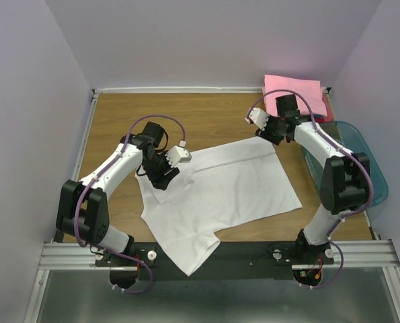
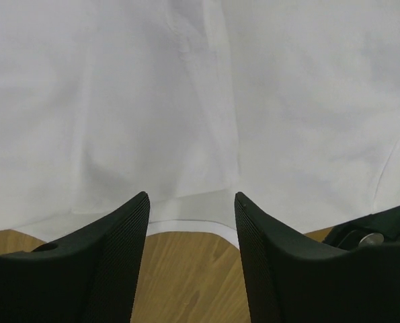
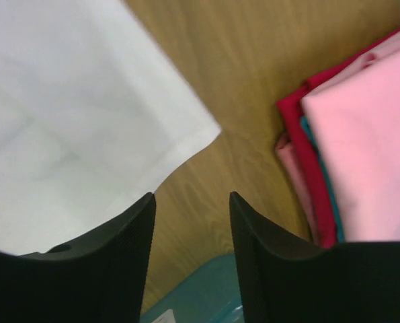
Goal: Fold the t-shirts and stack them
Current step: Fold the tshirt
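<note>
A white t-shirt (image 1: 226, 192) lies spread across the middle of the wooden table, one sleeve reaching toward the front rail. My left gripper (image 1: 163, 179) hovers over its left edge; in the left wrist view its jaws (image 2: 191, 202) stand open and empty above the shirt's hem (image 2: 186, 101). My right gripper (image 1: 274, 136) is at the shirt's far right corner, open with nothing between the fingers (image 3: 191, 198), and that corner (image 3: 72, 114) lies just to its left. Pink and red folded t-shirts (image 1: 294, 91) are stacked at the back right (image 3: 361, 134).
A translucent teal bin (image 1: 361, 161) stands at the right edge beside my right arm, its rim showing below the right fingers (image 3: 200, 296). Bare wood (image 1: 186, 118) lies behind the shirt. Walls close in the table on three sides.
</note>
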